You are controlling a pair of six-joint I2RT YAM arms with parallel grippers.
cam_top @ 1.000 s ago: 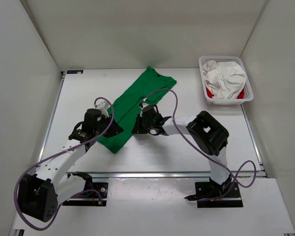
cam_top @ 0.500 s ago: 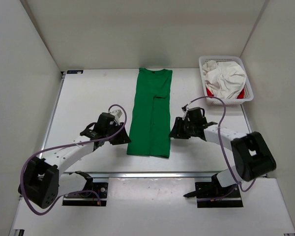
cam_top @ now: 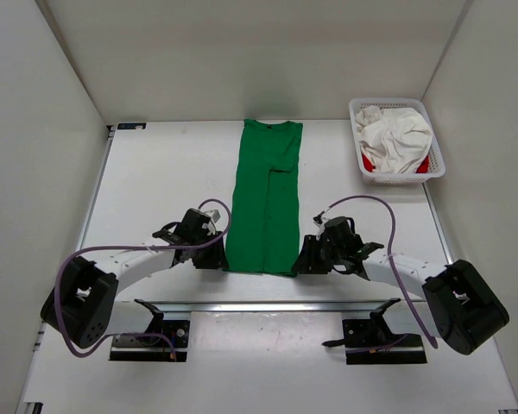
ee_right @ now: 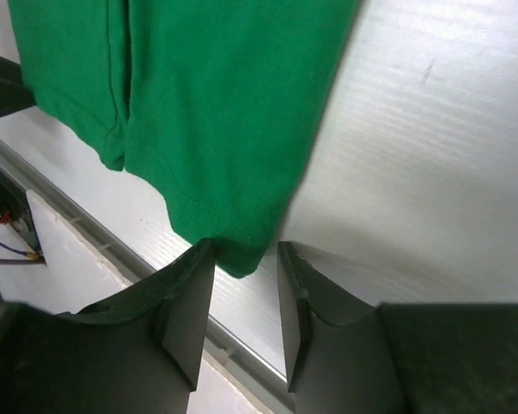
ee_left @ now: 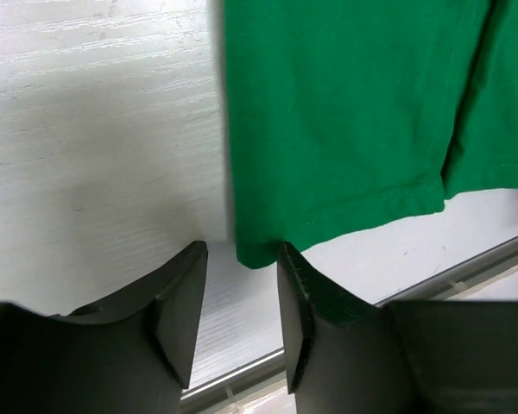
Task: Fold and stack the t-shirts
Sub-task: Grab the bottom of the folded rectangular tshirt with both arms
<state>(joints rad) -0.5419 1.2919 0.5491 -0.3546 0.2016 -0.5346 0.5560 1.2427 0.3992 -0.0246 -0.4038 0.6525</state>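
Note:
The green t-shirt (cam_top: 266, 198) lies flat in the middle of the table, folded lengthwise into a narrow strip with its collar at the far end. My left gripper (cam_top: 214, 257) is at the hem's near left corner. My right gripper (cam_top: 304, 259) is at the near right corner. In the left wrist view the green t-shirt (ee_left: 345, 112) has its corner tip between the open fingertips of the left gripper (ee_left: 242, 252). In the right wrist view the green t-shirt (ee_right: 216, 103) sits likewise in the open right gripper (ee_right: 246, 250). The white t-shirt (cam_top: 399, 134) fills the basket, with the red t-shirt (cam_top: 369, 162) beneath it.
The white mesh basket (cam_top: 388, 101) stands at the far right corner of the table. A metal rail (cam_top: 285, 304) runs along the near table edge just on the near side of both grippers. White walls close in the left, right and far sides.
The green t-shirt went from lying diagonal to straight. Both grippers opened and moved toward the near edge, down to the hem corners.

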